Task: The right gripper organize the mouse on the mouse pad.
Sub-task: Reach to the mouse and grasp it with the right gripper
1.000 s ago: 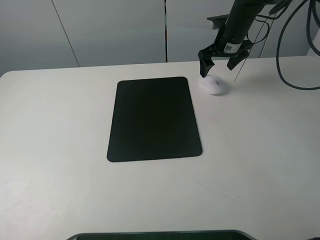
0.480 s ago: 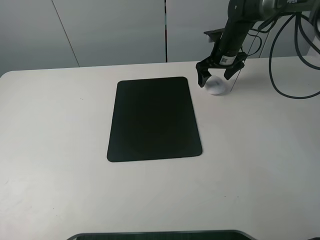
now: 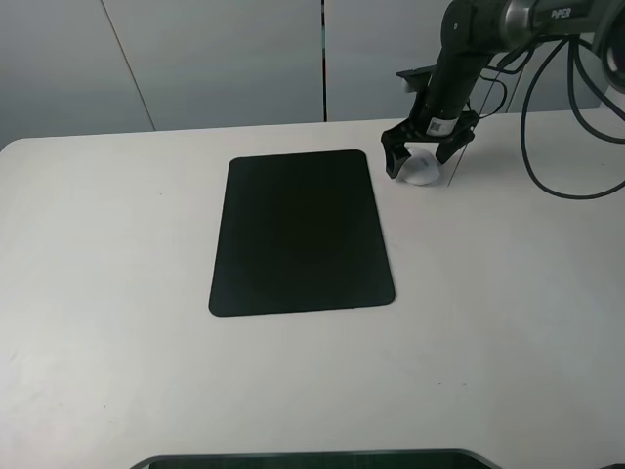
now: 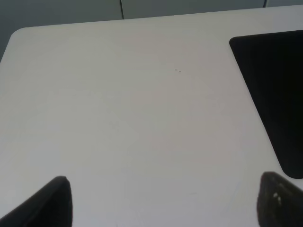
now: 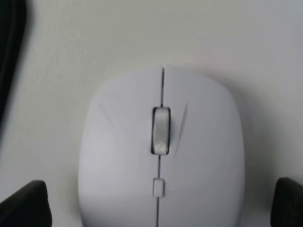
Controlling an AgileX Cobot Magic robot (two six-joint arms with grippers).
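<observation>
Pale table (image 3: pixel 117 371) before grey panels (image 3: pixel 225 59): right tool (image 3: pixel 420 166) spread astride mouse (image 3: pixel 423 175) (beside mouse pad (image 3: pixel 301 233)).

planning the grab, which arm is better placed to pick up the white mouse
Right. Its black two-fingered end effector is open astride the small white oval plastic mouse, beside the flat black rectangular mouse pad. The left end effector faces only table and pad edge.

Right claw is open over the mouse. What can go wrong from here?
1. The mouse is smooth and rounded; the open right claw may squeeze it out as it shuts.
2. It sits beside the mouse pad on the table; dragging rather than lifting could catch the pad's edge and shift it.
</observation>
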